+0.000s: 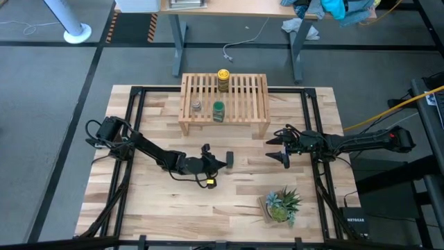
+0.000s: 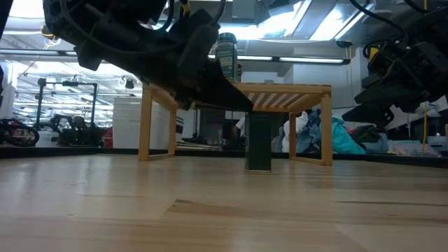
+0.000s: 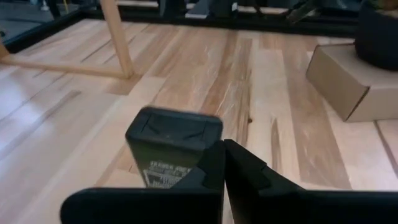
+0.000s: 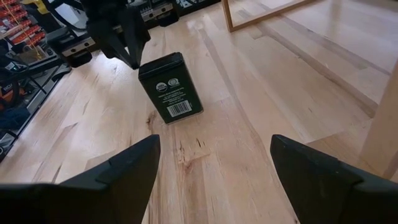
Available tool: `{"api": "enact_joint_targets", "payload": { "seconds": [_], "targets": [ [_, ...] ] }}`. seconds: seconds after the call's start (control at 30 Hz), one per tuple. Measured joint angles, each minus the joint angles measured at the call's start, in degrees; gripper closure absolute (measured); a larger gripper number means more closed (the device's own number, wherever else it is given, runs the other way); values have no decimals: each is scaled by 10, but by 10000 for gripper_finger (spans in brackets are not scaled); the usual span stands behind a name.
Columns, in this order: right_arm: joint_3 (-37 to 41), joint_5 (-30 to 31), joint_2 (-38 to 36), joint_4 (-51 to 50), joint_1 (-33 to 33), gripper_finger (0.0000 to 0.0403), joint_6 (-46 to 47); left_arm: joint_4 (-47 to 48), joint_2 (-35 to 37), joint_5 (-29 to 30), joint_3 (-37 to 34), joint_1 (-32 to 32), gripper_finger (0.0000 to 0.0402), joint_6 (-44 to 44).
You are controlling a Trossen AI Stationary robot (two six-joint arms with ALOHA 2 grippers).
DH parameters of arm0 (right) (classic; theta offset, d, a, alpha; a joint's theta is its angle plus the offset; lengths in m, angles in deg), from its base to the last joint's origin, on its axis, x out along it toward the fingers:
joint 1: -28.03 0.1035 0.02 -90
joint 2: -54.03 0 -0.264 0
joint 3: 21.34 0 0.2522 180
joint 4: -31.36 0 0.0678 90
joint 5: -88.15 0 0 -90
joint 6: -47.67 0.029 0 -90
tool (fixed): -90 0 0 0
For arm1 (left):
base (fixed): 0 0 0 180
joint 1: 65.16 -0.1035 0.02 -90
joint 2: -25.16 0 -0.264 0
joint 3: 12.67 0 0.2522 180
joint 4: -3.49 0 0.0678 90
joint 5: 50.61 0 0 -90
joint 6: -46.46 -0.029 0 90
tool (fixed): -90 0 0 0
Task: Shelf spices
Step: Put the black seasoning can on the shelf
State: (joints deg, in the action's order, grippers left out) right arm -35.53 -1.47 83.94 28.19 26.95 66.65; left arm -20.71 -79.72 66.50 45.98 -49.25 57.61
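The shelf [image 1: 244, 97], a low light-wood rack with a slatted top, stands at the table's far middle. On its slats stand a yellow-lidded jar [image 1: 223, 79], a green-lidded jar [image 1: 218, 111] and a tiny grey-topped jar [image 1: 197, 106]. A small black tin [image 1: 229, 160] stands upright on its base on the table, in front of the shelf. My left gripper [image 1: 223, 164] is shut, with its tips at the tin's top. To the tin's right, my right gripper [image 1: 283, 148] waits open and bare above the table. My left gripper lays its shut fingertips [image 3: 219, 163] against the upper edge of the tin [image 3: 186, 127], on the side that faces the table's left. The fingers come from the table's left, slanting a little down. The tin stands upright on the table [image 2: 259, 143].
A small potted green plant [image 1: 281, 204] on a cardboard box [image 3: 348, 81] stands near the front right. Bare tabletop lies between the tin and the shelf's front legs [image 2: 325, 126]. A black frame [image 1: 135, 104] runs along the table's sides.
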Motion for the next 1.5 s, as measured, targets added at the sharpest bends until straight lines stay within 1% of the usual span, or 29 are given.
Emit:
{"api": "enact_joint_targets", "payload": {
  "seconds": [0.13, 0.23, 0.33, 0.43, 0.57, 0.7, 0.9, 1.03, 1.27, 1.5],
  "targets": [
    [0, 0, 0, 1, 0, 91, 0, -11, 0, 0, 0, -5, 401, -16],
    [0, 0, 0, 1, 0, 91, 0, -30, 3, 3, 0, -2, 401, -53],
    [0, 0, 0, 0, 0, 91, 0, -47, 14, 36, 0, 8, 401, -94],
    [0, 0, 0, -1, 0, 91, 0, 1, 30, 67, 0, 16, 401, -94],
    [0, 0, 0, -1, 0, 91, 0, 102, 35, 76, 0, 23, 401, -9],
    [0, 0, 0, -2, 0, 91, 0, 150, 26, 74, 0, 29, 401, 59],
    [0, 0, 0, -1, 0, 91, -2, 129, -4, 59, 0, 24, 401, 73],
    [0, 0, 0, -1, 0, 91, -2, 80, -37, 46, 0, 16, 401, 75],
    [0, 0, 0, -1, 0, 91, -8, 72, -55, 38, 19, 5, 401, 55],
    [0, 0, 0, 0, 0, 91, -12, 67, -86, -20, 55, -10, 401, 27]
  ]
}}
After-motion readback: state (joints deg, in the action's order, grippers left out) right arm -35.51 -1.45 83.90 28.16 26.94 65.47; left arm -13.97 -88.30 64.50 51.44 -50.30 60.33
